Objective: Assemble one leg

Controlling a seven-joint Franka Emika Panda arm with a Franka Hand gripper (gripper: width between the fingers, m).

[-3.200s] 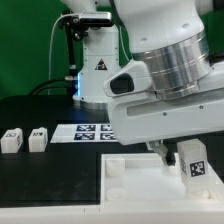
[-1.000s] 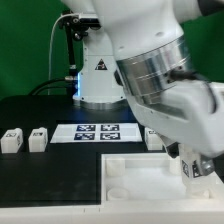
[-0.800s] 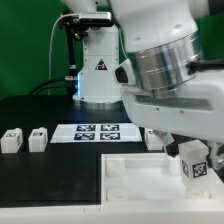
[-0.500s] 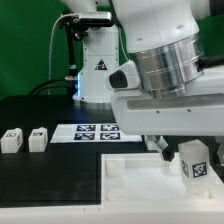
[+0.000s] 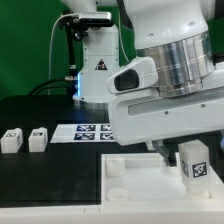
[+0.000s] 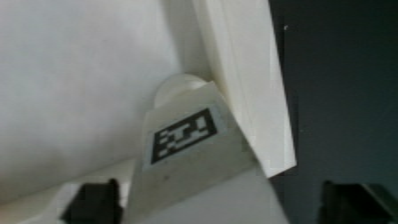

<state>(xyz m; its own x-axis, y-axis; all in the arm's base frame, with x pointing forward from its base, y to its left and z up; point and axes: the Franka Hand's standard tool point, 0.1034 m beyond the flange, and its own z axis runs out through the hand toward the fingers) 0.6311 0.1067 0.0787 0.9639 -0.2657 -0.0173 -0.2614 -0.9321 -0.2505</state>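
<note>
Arm (image 5: 170, 70): white, fills the exterior view's right, over the panel.
Panel (image 5: 140, 188): white, flat on black table (image 5: 50, 175).
Marker board (image 5: 95, 131): behind the panel.
Gripper (image 6: 222, 205): fingers wide apart, clamping nothing.
Leg (image 5: 195, 161): upright at the panel's corner, exterior view's right, tag showing.
Spare legs (image 5: 12, 140) (image 5: 38, 138): two, exterior view's left.
</note>
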